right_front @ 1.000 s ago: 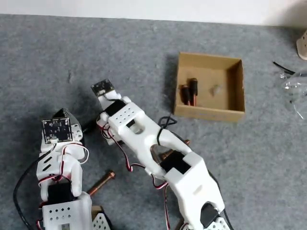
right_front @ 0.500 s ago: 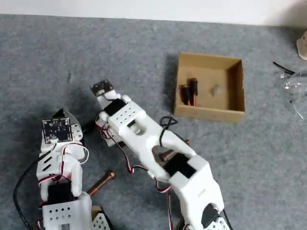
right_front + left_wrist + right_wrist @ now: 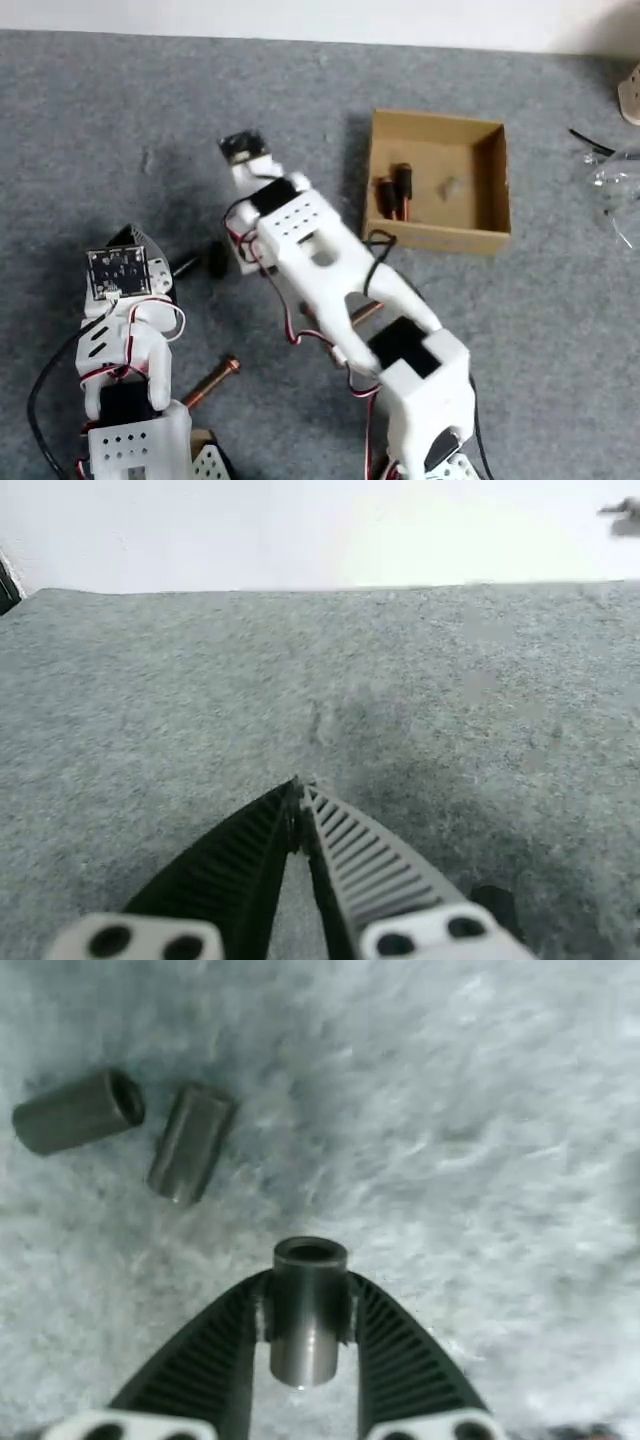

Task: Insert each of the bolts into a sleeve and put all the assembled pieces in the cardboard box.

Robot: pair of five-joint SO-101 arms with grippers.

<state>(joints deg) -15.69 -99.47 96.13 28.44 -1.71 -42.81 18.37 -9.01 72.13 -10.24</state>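
Note:
My right gripper (image 3: pixel 308 1295) is shut on a dark metal sleeve (image 3: pixel 309 1310), held upright above the grey carpet. Two loose sleeves (image 3: pixel 80 1112) (image 3: pixel 190 1142) lie on the carpet beyond it. From above, the right arm stretches across the middle, its wrist camera (image 3: pixel 245 148) left of the cardboard box (image 3: pixel 490 185). One dark sleeve (image 3: pixel 215 259) lies beside that arm. My left gripper (image 3: pixel 300 792) is shut and empty, low at the left (image 3: pixel 132 238). A copper bolt (image 3: pixel 212 380) lies beside the left arm. Another bolt (image 3: pixel 366 312) pokes out from under the right arm.
Inside the box lie two assembled pieces (image 3: pixel 393 192) and a small pale object (image 3: pixel 452 187). Clear plastic bits and a black wire (image 3: pixel 605 165) sit at the far right. Open carpet lies at the upper left.
The right arm has swung away from the left arm, toward the back and the box side. A dark sleeve on the carpet beside it has come into sight. The left arm has stayed still.

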